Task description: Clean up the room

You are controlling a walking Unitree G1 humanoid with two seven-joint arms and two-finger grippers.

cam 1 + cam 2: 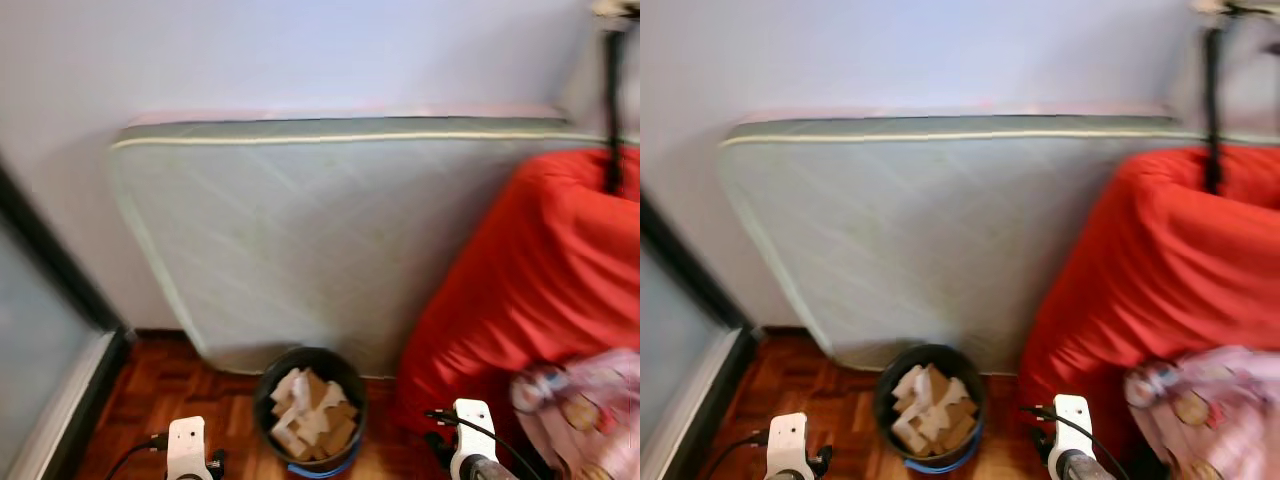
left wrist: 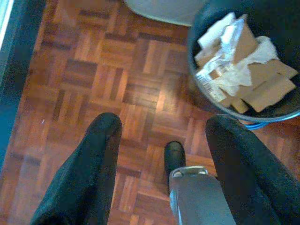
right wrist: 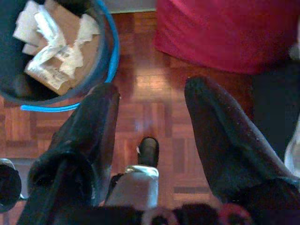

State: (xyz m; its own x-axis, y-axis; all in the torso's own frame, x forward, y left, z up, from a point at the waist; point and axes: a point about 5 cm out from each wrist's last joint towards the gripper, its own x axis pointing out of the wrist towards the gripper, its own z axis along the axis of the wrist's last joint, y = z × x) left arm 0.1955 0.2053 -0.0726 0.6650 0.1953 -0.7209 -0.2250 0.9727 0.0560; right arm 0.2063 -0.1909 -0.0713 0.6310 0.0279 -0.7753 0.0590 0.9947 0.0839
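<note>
At lower left the left gripper [image 2: 161, 129] hangs over the wood floor [image 2: 93, 84], fingers spread and empty. At bottom center a black bin [image 1: 311, 408] full of cardboard scraps [image 1: 312, 412] stands against a pale mattress [image 1: 330, 230]. At lower right the right gripper [image 3: 150, 101] hangs spread, beside a red beanbag [image 1: 540, 290].

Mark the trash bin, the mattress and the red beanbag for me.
trash bin [image 1: 268, 392]: left eye view, on its dark left rim.
mattress [image 1: 320, 250]: left eye view, middle of its quilted face.
red beanbag [image 1: 540, 270]: left eye view, middle of its red cover.
</note>
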